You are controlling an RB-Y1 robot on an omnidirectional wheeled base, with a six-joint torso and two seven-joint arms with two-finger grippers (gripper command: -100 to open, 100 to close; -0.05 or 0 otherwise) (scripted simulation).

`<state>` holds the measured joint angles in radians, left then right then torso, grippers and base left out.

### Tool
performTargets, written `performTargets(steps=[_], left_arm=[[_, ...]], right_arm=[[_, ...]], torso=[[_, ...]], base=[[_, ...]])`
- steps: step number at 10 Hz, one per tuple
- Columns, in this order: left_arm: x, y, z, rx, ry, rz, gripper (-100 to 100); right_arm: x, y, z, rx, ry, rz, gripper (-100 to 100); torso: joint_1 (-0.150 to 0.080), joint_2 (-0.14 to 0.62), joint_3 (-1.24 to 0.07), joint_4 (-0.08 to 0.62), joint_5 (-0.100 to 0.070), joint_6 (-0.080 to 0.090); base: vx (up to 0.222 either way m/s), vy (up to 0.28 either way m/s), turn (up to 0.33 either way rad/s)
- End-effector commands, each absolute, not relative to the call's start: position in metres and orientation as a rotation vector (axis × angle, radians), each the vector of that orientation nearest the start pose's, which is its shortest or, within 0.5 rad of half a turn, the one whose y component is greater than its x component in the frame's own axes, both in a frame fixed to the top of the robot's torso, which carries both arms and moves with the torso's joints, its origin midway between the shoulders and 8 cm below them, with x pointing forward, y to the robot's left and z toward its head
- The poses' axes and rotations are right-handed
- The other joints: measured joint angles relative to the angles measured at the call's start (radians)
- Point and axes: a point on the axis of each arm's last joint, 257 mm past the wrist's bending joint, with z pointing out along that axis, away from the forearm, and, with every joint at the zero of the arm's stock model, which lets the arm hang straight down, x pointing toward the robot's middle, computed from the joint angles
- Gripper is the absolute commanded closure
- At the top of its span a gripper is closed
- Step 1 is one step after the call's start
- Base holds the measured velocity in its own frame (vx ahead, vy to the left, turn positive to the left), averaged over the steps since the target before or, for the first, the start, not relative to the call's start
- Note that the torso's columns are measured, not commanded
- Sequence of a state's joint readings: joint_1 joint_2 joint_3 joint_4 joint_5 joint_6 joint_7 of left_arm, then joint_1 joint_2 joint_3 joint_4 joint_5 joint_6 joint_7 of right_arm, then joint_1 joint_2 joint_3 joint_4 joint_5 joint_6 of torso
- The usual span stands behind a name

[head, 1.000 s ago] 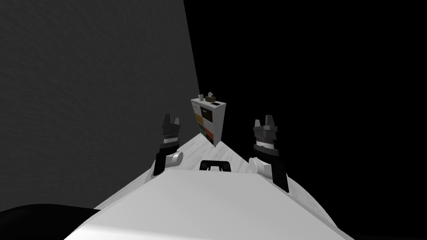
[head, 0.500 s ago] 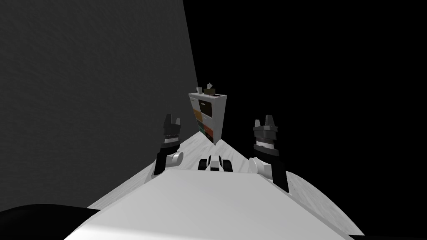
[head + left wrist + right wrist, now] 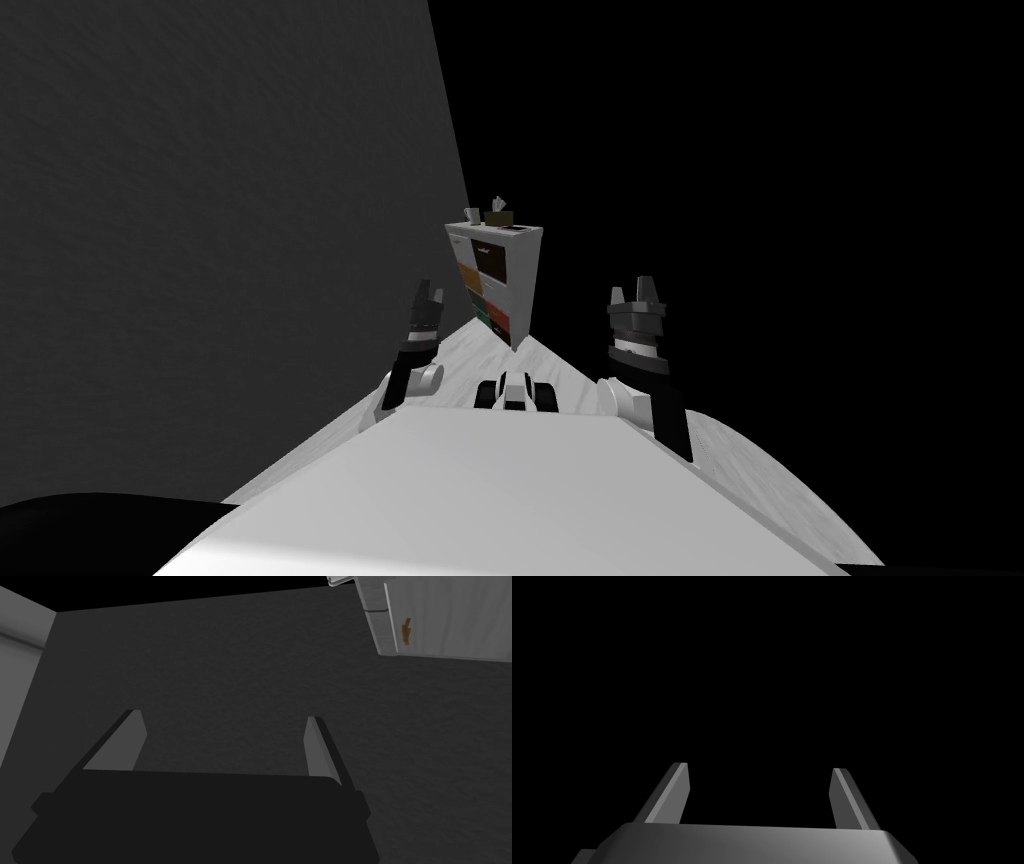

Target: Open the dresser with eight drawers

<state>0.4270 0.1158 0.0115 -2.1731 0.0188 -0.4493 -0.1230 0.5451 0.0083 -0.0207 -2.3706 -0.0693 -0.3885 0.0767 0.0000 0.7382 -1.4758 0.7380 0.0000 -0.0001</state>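
The dresser (image 3: 497,283) standing far ahead on the pale floor (image 3: 565,378) by the dark wall's (image 3: 220,220) end, left gripper (image 3: 428,296) hovering with fingers (image 3: 321,751) spread wide, right gripper (image 3: 641,288) hovering likewise wide, both well apart from the dresser.

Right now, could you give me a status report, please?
Left gripper open, right gripper open, both empty. Dresser ahead by dark wall, beyond reach. Pale floor leads to it.
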Motion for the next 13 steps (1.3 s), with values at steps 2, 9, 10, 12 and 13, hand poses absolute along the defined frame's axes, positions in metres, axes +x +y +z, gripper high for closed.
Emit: performTargets(steps=[2,9,10,12,13], left_arm=[[0.393,0.265,-0.037,-0.614,0.849,-1.18,-100],[0.417,0.244,-0.092,-0.635,0.966,-1.169,-100],[0.422,0.239,-0.106,-0.639,0.996,-1.166,-100],[0.428,0.23,-0.126,-0.641,1.04,-1.161,-100],[0.43,0.227,-0.133,-0.641,1.057,-1.159,-100]], right_arm=[[0.338,-0.298,0.03,0.721,0.627,1.228,0],[0.338,-0.298,0.03,0.721,0.627,1.228,0],[0.338,-0.298,0.03,0.721,0.627,1.228,0],[0.338,-0.298,0.03,0.721,0.627,1.228,0],[0.338,-0.298,0.03,0.721,0.627,1.227,0]], torso=[[-0.001,0.0,0.0,0.0,0.0,0.0],[0.0,0.0,0.0,0.0,0.0,0.0],[0.0,0.0,0.0,0.0,0.0,0.0],[0.001,-0.002,-0.001,0.0,0.0,0.0],[0.0,-0.001,-0.001,0.0,0.0,0.0]], base=[[0.071,0.035,-0.076],[0.065,0.033,-0.075],[0.081,0.047,-0.125],[0.094,0.06,-0.106],[0.069,0.044,-0.064]])
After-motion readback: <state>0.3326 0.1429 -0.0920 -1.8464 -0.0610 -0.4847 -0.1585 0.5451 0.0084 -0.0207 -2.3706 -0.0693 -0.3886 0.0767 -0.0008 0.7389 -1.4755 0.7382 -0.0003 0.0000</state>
